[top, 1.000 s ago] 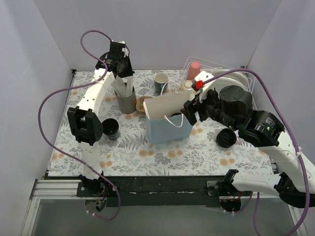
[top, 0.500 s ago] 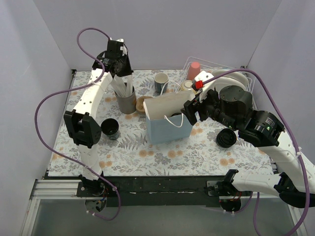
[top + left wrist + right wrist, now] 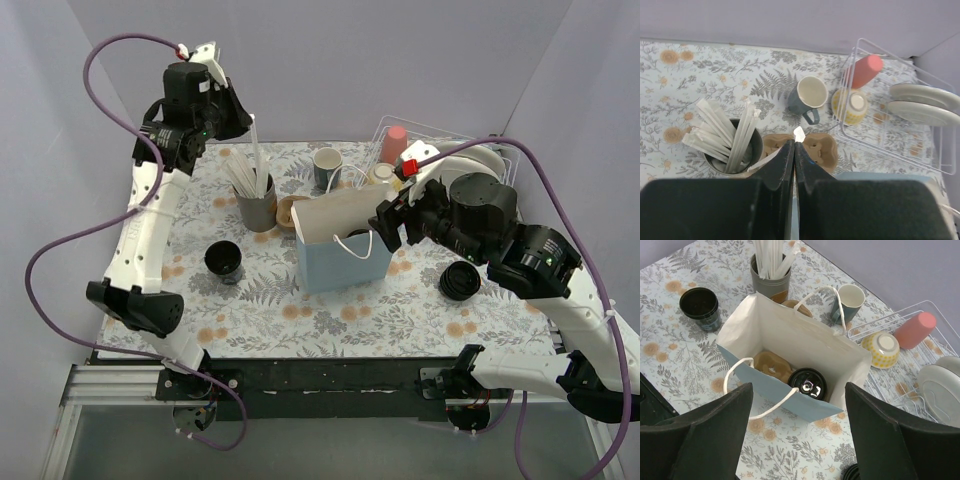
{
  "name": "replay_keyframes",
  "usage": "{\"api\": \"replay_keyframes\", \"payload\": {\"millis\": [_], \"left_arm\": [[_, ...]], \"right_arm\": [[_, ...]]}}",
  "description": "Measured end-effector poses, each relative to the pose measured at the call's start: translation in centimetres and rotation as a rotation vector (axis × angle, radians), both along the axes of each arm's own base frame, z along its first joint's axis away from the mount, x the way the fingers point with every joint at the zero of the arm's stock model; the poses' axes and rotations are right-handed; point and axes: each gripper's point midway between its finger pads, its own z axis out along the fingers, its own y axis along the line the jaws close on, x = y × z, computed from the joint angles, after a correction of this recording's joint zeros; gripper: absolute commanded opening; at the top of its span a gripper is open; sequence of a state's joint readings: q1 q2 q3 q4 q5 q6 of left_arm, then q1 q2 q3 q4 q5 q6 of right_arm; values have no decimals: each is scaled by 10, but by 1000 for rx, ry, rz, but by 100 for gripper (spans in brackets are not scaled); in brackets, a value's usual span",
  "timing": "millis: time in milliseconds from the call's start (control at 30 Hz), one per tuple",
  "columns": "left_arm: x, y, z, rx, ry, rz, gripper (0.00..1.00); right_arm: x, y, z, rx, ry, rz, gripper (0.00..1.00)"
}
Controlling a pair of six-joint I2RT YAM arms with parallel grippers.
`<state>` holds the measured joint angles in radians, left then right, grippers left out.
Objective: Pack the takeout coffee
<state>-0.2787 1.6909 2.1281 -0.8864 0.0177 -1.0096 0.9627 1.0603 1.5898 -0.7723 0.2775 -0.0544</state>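
Observation:
A black lidded takeout coffee cup [image 3: 807, 382] stands inside the open blue and white paper bag [image 3: 330, 268], next to a brown cardboard carrier [image 3: 771, 365]. A black cup without a lid [image 3: 223, 260] stands on the table left of the bag. A stack of black lids [image 3: 460, 282] lies right of the bag. My left gripper [image 3: 238, 118] is raised high at the back left, shut on a white wrapped straw [image 3: 256, 150] whose tip shows between the fingers in the left wrist view [image 3: 799, 134]. My right gripper [image 3: 799, 386] is open and empty, hovering above the bag [image 3: 790, 335].
A grey cup of white straws [image 3: 257, 205] stands behind the bag, beside a second brown carrier [image 3: 815, 145] and a grey-green mug [image 3: 327, 167]. A wire dish rack [image 3: 500, 160] at the back right holds a pink cup [image 3: 393, 143], a yellow bowl [image 3: 852, 104] and plates.
My left gripper has risen and moved left from the grey cup, lifting one white straw out of it. The right arm has not moved.

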Motion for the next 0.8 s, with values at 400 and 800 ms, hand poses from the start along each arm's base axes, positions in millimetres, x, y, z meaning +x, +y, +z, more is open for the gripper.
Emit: {"api": "replay_keyframes", "payload": {"millis": [400, 800], "left_arm": [[-80, -15, 120, -155, -283, -195, 0], [-142, -51, 149, -422, -297, -444, 0]], "right_arm": [[3, -6, 6, 33, 0, -51, 81], [-6, -26, 25, 135, -4, -108, 81]]}}
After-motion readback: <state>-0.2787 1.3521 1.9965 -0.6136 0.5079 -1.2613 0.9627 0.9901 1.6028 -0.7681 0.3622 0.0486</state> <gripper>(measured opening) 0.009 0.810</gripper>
